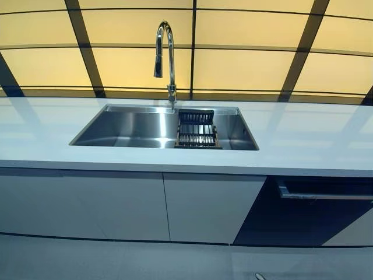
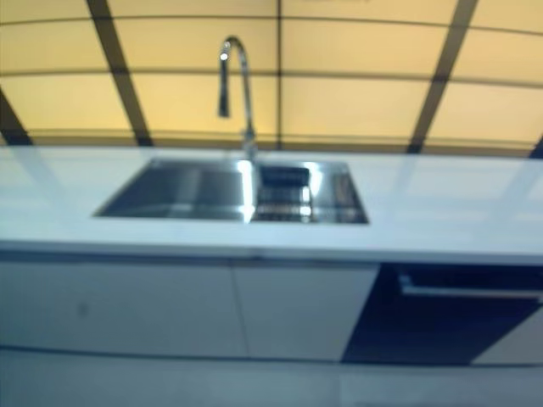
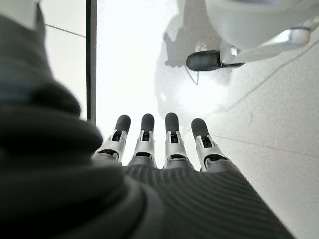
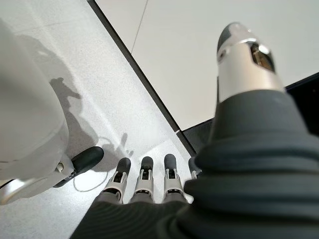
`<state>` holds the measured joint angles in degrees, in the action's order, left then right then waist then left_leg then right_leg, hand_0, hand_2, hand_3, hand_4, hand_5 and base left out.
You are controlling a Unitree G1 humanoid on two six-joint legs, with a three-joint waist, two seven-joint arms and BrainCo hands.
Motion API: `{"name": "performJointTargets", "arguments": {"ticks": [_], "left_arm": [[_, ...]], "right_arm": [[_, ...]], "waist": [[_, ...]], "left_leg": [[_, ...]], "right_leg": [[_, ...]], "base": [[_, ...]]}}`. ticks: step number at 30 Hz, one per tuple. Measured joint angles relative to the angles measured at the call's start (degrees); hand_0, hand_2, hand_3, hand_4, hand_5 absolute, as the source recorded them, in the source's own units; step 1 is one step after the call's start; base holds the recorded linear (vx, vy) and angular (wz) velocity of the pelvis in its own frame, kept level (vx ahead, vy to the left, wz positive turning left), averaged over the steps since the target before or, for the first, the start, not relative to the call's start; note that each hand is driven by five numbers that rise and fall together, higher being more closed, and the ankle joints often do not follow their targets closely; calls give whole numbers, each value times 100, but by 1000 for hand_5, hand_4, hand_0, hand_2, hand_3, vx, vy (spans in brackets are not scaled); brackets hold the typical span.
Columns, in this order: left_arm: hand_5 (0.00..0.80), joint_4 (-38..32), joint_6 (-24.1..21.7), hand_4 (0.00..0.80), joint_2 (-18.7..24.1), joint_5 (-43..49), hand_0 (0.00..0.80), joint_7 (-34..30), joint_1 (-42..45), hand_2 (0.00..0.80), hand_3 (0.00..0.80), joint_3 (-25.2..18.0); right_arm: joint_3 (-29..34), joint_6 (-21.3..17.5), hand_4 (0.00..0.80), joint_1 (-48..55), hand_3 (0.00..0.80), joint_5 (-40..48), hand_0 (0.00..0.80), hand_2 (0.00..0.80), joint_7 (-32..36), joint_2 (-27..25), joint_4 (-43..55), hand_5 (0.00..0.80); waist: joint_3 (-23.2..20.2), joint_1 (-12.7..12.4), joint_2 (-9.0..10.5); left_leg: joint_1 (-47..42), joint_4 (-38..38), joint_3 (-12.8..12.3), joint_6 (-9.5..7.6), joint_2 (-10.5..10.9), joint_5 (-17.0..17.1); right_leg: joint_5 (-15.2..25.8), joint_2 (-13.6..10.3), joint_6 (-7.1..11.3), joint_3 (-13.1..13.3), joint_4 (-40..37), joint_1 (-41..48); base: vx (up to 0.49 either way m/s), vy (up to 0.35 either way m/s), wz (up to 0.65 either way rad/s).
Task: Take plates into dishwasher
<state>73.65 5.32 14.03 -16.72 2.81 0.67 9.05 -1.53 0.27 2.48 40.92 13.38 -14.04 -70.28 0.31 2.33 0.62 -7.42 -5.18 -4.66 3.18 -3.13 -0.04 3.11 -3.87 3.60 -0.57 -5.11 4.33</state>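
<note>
No plate shows in any view. A steel sink point(image 1: 134, 129) is set in the white counter point(image 1: 303, 137), with a black dish rack point(image 1: 197, 131) in its right part that looks bare. The dishwasher point(image 1: 303, 213) is the dark front under the counter at the right; its door is closed and a silver handle point(image 1: 323, 195) runs along its top. My left hand point(image 3: 145, 142) hangs over the pale floor, fingers straight, holding nothing. My right hand point(image 4: 143, 181) hangs the same way beside the cabinet fronts, open. Neither hand shows in the eye views.
A tall chrome faucet point(image 1: 166, 55) arches over the sink's back edge. White cabinet doors point(image 1: 116, 204) fill the space under the counter left of the dishwasher. Behind the counter rises a yellow panelled wall with dark bars.
</note>
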Motion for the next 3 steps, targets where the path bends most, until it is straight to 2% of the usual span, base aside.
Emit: {"name": "performJointTargets", "arguments": {"ticks": [3], "left_arm": [[0,-1,-2,0,0,-37,0,0,36,0,0,-5]], "right_arm": [[-138,-2,0,-3,0,-8,0,0,2,0,9,0]], "waist": [[-7,-2,1]], "left_leg": [[-2,1,6,0,-5,0]], "right_leg": [[3,3,2,-7,0,13]], "base": [[0,0,0]]}}
